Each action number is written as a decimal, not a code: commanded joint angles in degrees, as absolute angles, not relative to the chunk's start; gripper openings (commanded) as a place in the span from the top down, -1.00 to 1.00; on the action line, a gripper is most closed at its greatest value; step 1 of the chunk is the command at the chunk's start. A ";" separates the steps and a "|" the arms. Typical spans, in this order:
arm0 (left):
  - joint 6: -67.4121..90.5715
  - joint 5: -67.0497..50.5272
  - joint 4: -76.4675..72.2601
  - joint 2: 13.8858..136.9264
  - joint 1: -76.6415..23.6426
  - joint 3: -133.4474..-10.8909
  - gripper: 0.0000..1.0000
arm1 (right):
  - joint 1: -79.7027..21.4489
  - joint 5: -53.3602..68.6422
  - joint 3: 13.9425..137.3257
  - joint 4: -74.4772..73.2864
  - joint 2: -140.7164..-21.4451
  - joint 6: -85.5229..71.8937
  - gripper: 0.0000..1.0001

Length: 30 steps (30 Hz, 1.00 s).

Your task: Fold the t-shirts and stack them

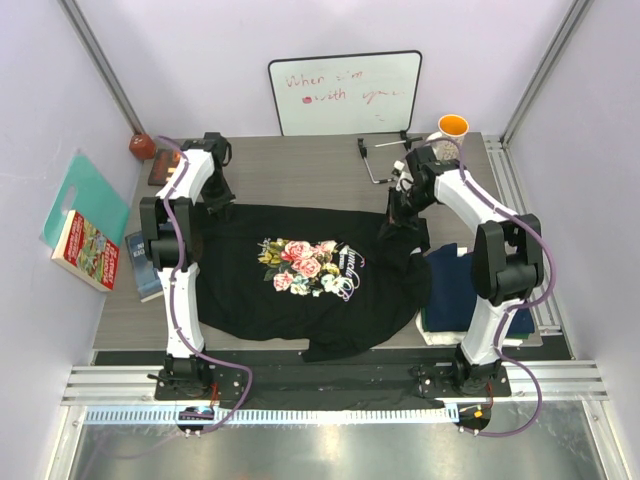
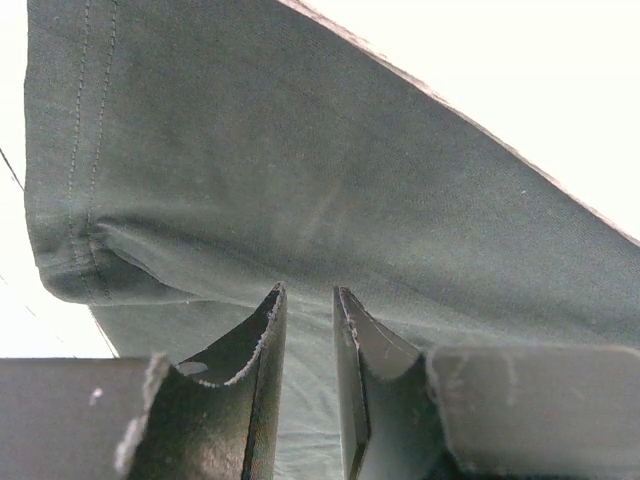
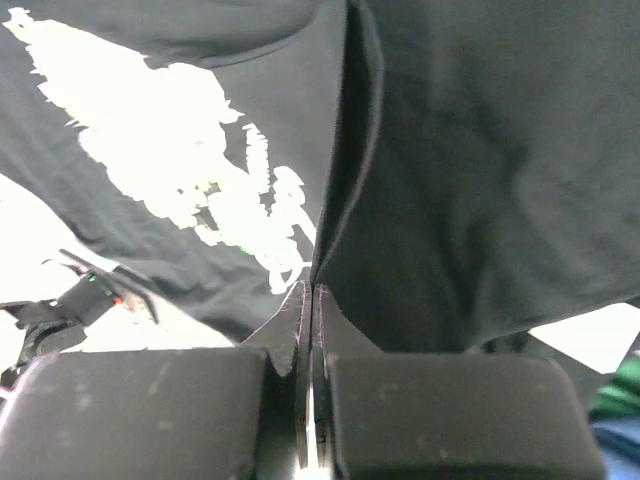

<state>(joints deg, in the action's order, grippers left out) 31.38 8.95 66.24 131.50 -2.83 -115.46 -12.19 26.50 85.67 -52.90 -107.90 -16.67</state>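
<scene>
Whiteboard at back, orange cup, colourful book, teal board, grey table

One black floral t-shirt, one folded navy t-shirt, two books, one whiteboard, one orange cup, two robot arms.

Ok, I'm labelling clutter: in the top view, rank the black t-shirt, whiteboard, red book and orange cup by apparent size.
Largest to smallest:
black t-shirt
whiteboard
red book
orange cup
None look close enough to tie.
</scene>
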 commanded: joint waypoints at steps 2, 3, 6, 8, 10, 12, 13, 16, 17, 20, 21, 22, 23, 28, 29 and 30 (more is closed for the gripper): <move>31.99 8.17 66.45 129.64 -2.99 -118.82 0.49 | -14.94 28.74 85.35 -53.00 -104.85 -19.87 0.98; 32.08 8.35 66.27 129.46 -2.99 -119.35 0.49 | -15.64 28.57 85.08 -53.17 -105.03 -19.86 0.98; 32.26 8.35 66.53 129.20 -2.99 -121.29 0.48 | -18.10 29.18 84.64 -54.14 -105.73 -19.95 0.98; 32.34 8.26 66.71 129.29 -2.99 -121.99 0.48 | -20.29 29.36 84.81 -55.10 -106.35 -19.78 0.98; 32.34 8.09 66.97 129.29 -2.99 -121.99 0.47 | -21.61 29.53 85.08 -56.50 -107.58 -19.69 0.98; 32.43 7.91 66.89 129.20 -2.99 -121.56 0.47 | -23.20 29.53 85.34 -57.65 -108.54 -19.60 0.98; 32.34 7.82 66.71 129.03 -3.08 -120.94 0.47 | -23.55 29.53 85.43 -58.00 -108.81 -19.43 0.98; 32.26 7.82 66.53 128.41 -3.08 -119.54 0.48 | -24.69 29.09 85.17 -59.85 -109.33 -19.16 0.98; 32.26 7.91 66.19 128.32 -3.08 -119.18 0.48 | -24.96 28.83 84.73 -60.29 -109.25 -19.07 0.98; 32.17 8.09 65.40 127.62 -3.08 -117.86 0.48 | -25.66 27.95 82.72 -61.78 -109.16 -18.28 0.95; 32.17 8.09 65.30 127.62 -3.16 -117.25 0.48 | -26.01 27.60 82.10 -62.48 -109.16 -18.11 0.92; 32.17 8.09 65.13 127.53 -3.08 -116.99 0.48 | -26.10 27.34 81.48 -62.75 -109.25 -17.76 0.88; 32.17 8.00 64.95 127.53 -3.08 -116.81 0.49 | -26.19 26.99 80.08 -63.01 -109.07 -17.49 0.78; 32.08 7.82 64.43 127.35 -3.08 -115.14 0.49 | -26.46 25.32 78.13 -63.72 -107.67 -16.79 0.42; 32.08 7.82 64.42 127.27 -3.08 -114.96 0.49 | -26.46 25.05 78.74 -63.72 -106.80 -16.79 0.39; 31.99 7.74 64.42 127.27 -3.08 -114.87 0.49 | -26.46 24.61 79.53 -63.63 -106.27 -16.87 0.37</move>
<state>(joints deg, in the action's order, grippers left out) 31.55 8.32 65.91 131.41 -2.94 -115.44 -26.00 26.24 77.71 -62.11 -109.78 -17.56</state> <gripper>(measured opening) 0.257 0.289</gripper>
